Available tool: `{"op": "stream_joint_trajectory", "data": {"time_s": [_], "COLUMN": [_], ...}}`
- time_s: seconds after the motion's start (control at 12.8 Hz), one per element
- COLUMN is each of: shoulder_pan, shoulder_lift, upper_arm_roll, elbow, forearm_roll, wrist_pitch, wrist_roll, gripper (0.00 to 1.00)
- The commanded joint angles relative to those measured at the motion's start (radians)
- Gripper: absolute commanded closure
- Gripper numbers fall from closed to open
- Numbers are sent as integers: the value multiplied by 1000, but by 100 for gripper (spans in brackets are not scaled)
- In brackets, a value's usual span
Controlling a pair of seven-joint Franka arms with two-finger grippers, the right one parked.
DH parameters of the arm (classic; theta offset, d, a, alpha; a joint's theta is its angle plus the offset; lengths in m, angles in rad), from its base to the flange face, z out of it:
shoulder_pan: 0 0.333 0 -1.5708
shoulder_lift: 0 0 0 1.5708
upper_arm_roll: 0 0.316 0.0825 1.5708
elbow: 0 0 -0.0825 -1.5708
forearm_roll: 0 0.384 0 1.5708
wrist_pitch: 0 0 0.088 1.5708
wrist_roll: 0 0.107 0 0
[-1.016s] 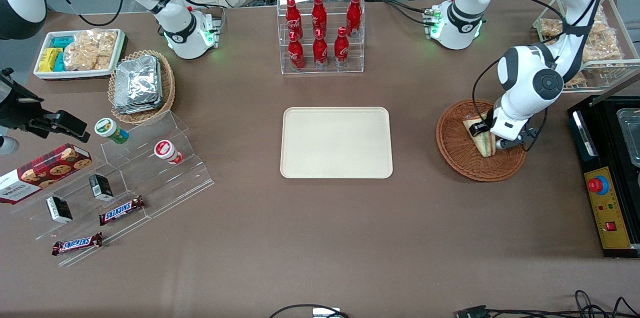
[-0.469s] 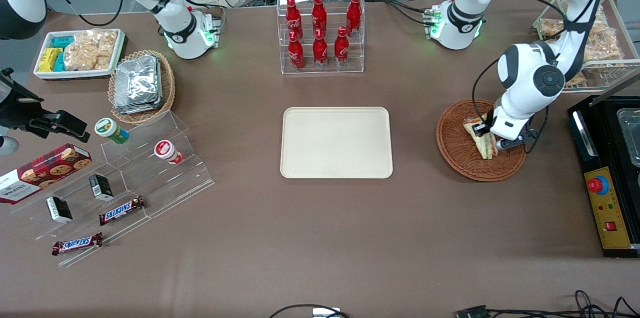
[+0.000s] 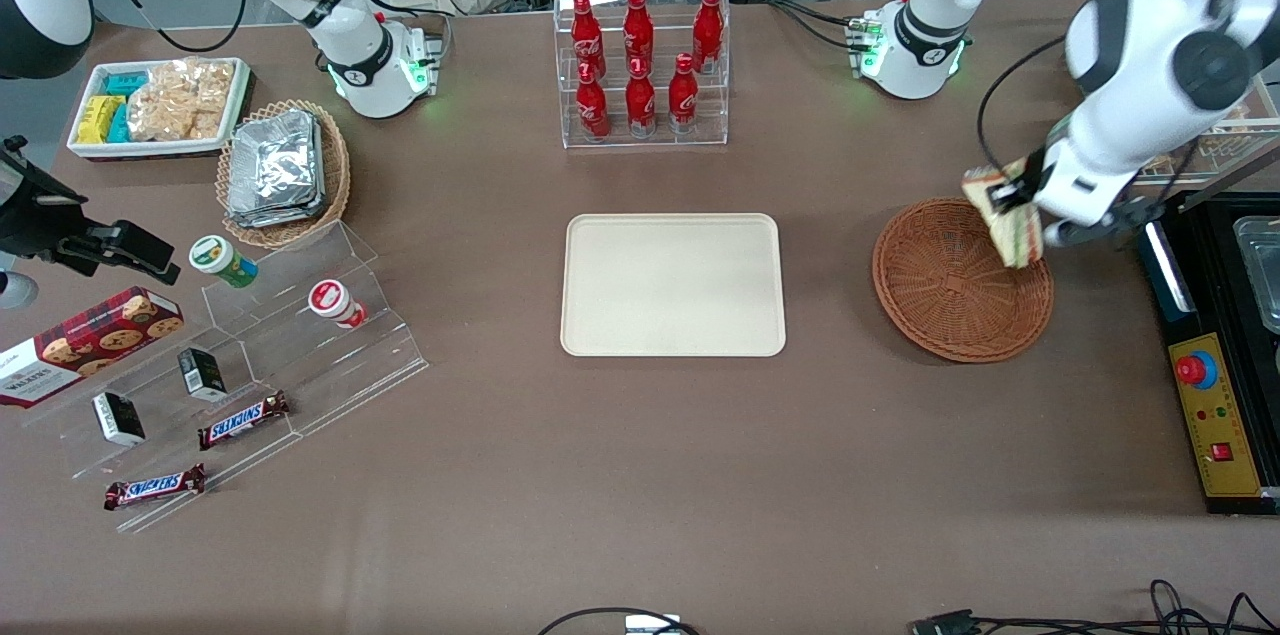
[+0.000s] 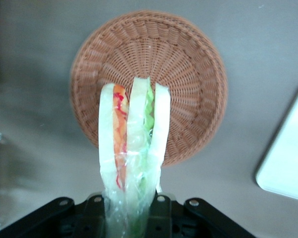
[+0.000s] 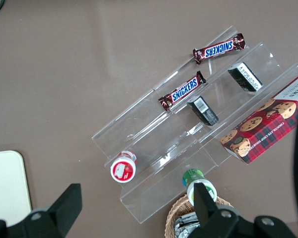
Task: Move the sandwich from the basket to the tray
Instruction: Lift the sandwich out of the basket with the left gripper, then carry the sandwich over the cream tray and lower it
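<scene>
The sandwich (image 3: 1005, 215) hangs in the air above the basket (image 3: 950, 290), clear of the weave, over the part of the rim that lies toward the working arm's end of the table. In the wrist view the sandwich (image 4: 131, 163) shows three pale bread slices on edge, with orange-red filling in one gap and green in another, all in clear wrap. The gripper (image 3: 1022, 203) pinches the wrapped wedge at its upper end; its black body (image 4: 124, 215) closes around the narrow end of the wrap. The basket (image 4: 188, 64) lies below with nothing in it.

The tray (image 3: 672, 285) lies flat on the brown table (image 3: 640, 475), well apart from the basket toward the parked arm's end, and is bare. A clear rack of red bottles (image 3: 640, 65) stands farther from the front camera than the tray. A black machine (image 3: 1215, 355) sits just beside the basket at the working arm's end of the table.
</scene>
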Motion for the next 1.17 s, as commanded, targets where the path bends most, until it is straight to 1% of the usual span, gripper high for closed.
{"op": "stream_joint_trajectory", "data": {"time_s": [0.0, 0.16, 0.23, 0.39, 0.47, 0.7, 0.94, 1.02, 1.09], "shoulder_pan": [-18, -19, -19, -19, -19, -19, -29, -38, -50], "shoulder_lift": [103, 180, 204, 232, 246, 354, 523, 563, 585], "upper_arm_roll": [-18, -50, -76, -144, -193, -413, -652, -705, -736], "elbow": [325, 526, 589, 654, 683, 783, 905, 919, 915], "forearm_roll": [7, -1, -1, -5, -8, -9, 2, 10, 31], "wrist_pitch": [-275, -435, -472, -483, -493, -503, -483, -458, -416], "wrist_roll": [15, -2, -5, -58, -113, -390, -706, -800, -848], "gripper": [100, 100, 100, 100, 100, 100, 100, 100, 100]}}
